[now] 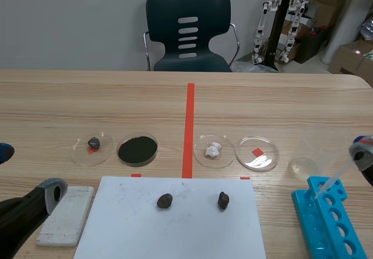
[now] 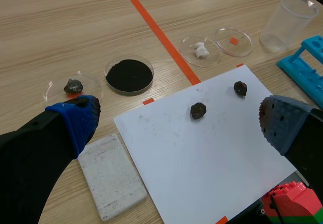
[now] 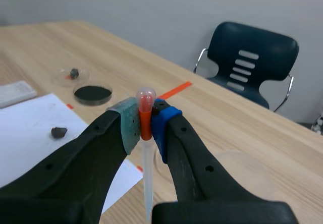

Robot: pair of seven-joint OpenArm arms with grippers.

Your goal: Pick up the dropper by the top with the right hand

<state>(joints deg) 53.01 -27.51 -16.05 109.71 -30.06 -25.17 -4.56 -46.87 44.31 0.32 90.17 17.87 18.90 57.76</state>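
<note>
Dropper (image 1: 333, 180), a thin clear plastic tube, slants from the right gripper (image 1: 362, 154) down to the holed turquoise rack (image 1: 326, 224). Left wrist view: the left gripper (image 2: 179, 122) is spread wide above flat white paper (image 2: 212, 153). Right wrist view: dotted pads (image 3: 128, 123) pinch its orange collar under the rounded bulb.

Four petri dishes (image 1: 78, 156) (image 1: 137, 136) (image 1: 226, 153) (image 1: 263, 160), three dark rocks (image 1: 93, 143) (image 1: 165, 200) (image 1: 223, 199), one cup (image 1: 306, 154), one rack (image 1: 329, 224), one dropper (image 3: 147, 183).

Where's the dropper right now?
The dropper is clamped by its top in the right hand at the scene view's right edge, slanting down to the blue rack.
</note>
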